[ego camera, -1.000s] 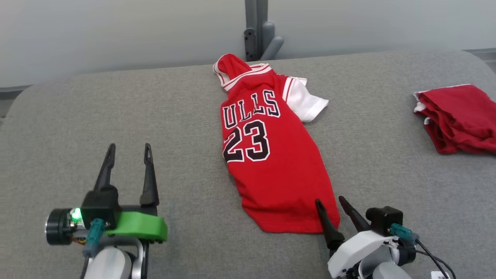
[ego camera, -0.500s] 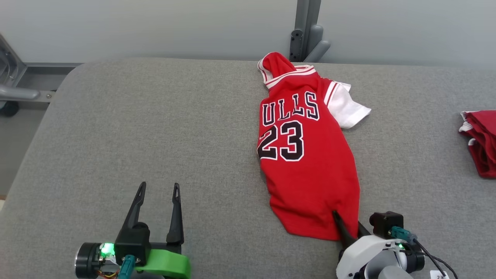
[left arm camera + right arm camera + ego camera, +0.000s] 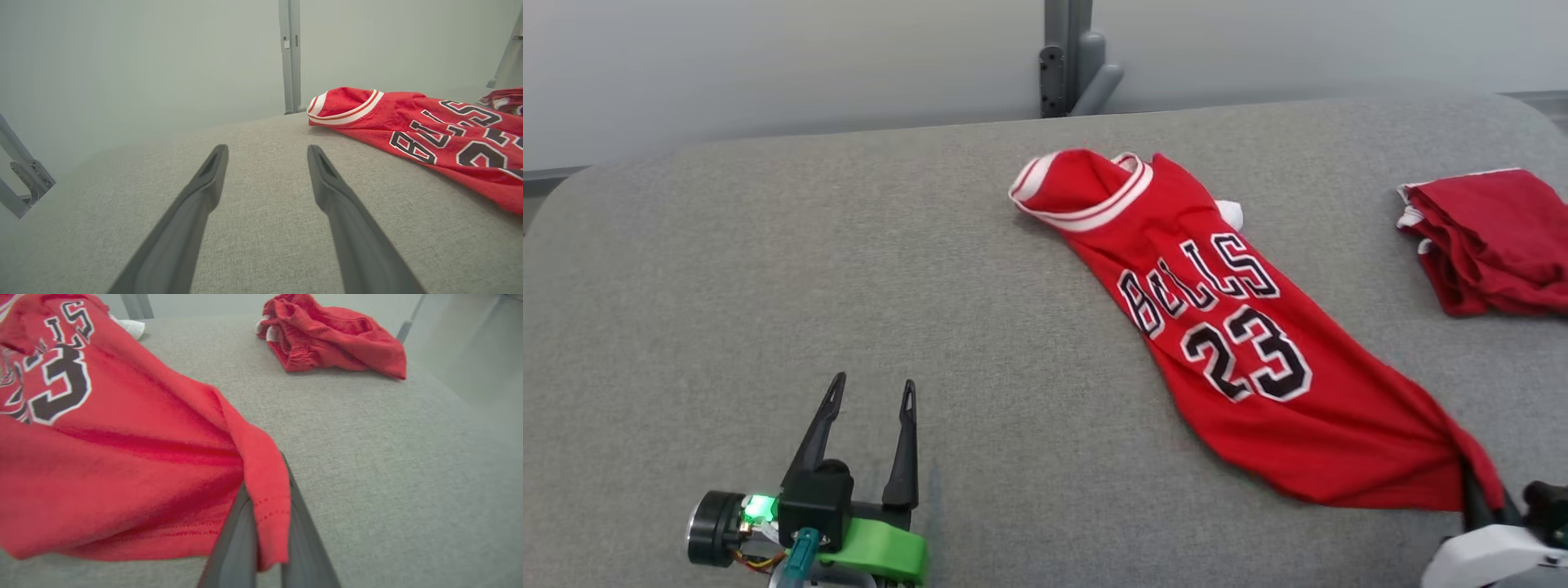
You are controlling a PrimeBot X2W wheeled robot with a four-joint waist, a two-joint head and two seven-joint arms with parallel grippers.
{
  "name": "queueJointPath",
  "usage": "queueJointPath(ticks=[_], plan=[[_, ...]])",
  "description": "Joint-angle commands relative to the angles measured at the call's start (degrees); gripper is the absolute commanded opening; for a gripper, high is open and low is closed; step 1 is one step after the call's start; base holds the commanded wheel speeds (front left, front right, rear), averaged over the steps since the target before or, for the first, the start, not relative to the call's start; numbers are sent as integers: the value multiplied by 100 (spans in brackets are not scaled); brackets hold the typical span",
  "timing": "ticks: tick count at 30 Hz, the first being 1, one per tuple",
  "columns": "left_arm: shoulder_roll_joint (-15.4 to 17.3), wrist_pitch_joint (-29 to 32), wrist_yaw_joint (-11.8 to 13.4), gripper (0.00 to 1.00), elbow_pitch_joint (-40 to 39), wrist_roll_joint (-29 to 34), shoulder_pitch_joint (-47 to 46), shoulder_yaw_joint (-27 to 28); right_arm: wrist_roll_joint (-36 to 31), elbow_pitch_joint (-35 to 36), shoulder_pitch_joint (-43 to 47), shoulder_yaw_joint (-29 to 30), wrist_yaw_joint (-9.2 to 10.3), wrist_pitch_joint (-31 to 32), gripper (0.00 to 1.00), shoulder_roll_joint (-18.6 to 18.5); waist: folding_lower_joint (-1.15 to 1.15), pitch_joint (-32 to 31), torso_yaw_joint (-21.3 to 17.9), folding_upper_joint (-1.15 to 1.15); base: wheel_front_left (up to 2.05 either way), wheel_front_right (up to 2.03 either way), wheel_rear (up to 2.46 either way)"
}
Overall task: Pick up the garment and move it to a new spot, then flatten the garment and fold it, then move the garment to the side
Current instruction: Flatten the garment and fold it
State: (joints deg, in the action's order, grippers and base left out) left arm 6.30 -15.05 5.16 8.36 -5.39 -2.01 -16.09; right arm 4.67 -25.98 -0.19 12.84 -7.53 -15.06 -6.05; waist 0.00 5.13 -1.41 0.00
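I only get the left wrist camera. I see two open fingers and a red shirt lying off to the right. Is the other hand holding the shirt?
Observer: Yes. The right gripper is shut on the jersey, at a corner of its bottom hem, with the cloth pinched between its fingers.
Operator: What number is on it? Mine gets cut off.
Observer: It is 23, under the word BULLS.
Operator: And the red bit at my right edge?
Observer: That is a second red garment, crumpled, lying apart from the jersey.
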Motion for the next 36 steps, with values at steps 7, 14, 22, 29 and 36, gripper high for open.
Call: queueJointPath(ticks=[7,14,22,29,36], plan=[[271,-12,-409,100,349,373,-447,-197,-1085,298,-346,1616,5,-15,65,216,0,206,-708,0,0,0,0],[669,-12,-1037,100,1330,1093,-1326,-1142,-959,864,-618,897,6,-15,100,307,0,405,-955,0,0,0,0],[606,-11,-1062,100,2889,1279,-2569,-1515,-169,1858,-474,-158,7,-15,100,310,0,708,-1421,0,0,0,0],[595,-4,-1051,100,3684,1249,-3185,-1695,154,1944,-540,-483,7,-15,100,313,0,922,-1748,0,0,0,0],[578,-5,-1021,100,4123,1143,-3565,-1806,428,1881,-583,-517,7,-15,100,312,0,1047,-1963,0,0,0,0]])
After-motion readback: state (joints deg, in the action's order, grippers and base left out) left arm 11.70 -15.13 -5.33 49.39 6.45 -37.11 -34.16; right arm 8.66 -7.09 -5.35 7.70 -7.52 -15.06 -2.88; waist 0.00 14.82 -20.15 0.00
